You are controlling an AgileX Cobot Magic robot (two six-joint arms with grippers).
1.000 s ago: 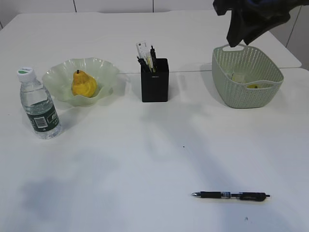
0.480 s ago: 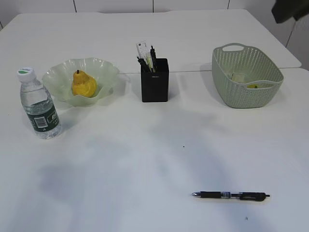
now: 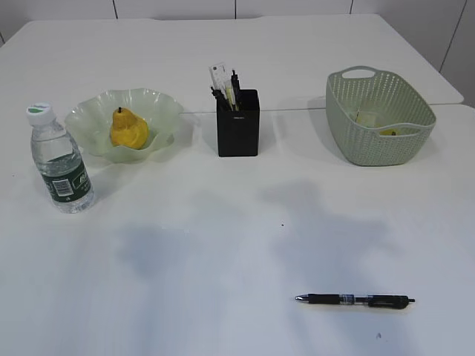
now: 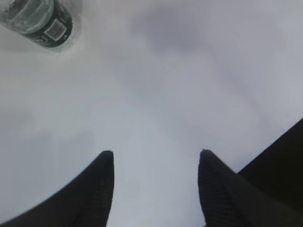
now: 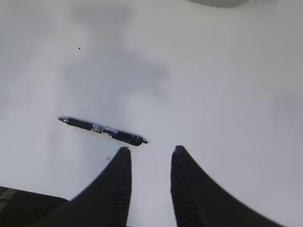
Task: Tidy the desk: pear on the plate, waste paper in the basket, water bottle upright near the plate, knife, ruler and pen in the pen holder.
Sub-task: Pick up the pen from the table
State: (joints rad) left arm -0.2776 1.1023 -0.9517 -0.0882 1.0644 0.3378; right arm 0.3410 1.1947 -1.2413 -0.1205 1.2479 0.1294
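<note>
Pen [image 3: 355, 300] lies flat on the bench [image 3: 223, 245], last item out; right hand [image 5: 150, 156] hovers beside it, partly open, empty; left hand [image 4: 155, 158] gapes wider, holding nothing.

I see a white table [image 3: 223, 245] carrying everything. Taking the pen holder [image 3: 238, 132] as centre, the pale green plate [image 3: 167, 115] sits at nine o'clock. The water bottle [image 3: 61, 162] stands upright at about eight o'clock, just beside the plate. The green basket [image 3: 375, 144] rests at three o'clock, well apart. A black pen [image 3: 355, 300] lies flat on the bare surface at roughly five o'clock, near my edge.
</note>
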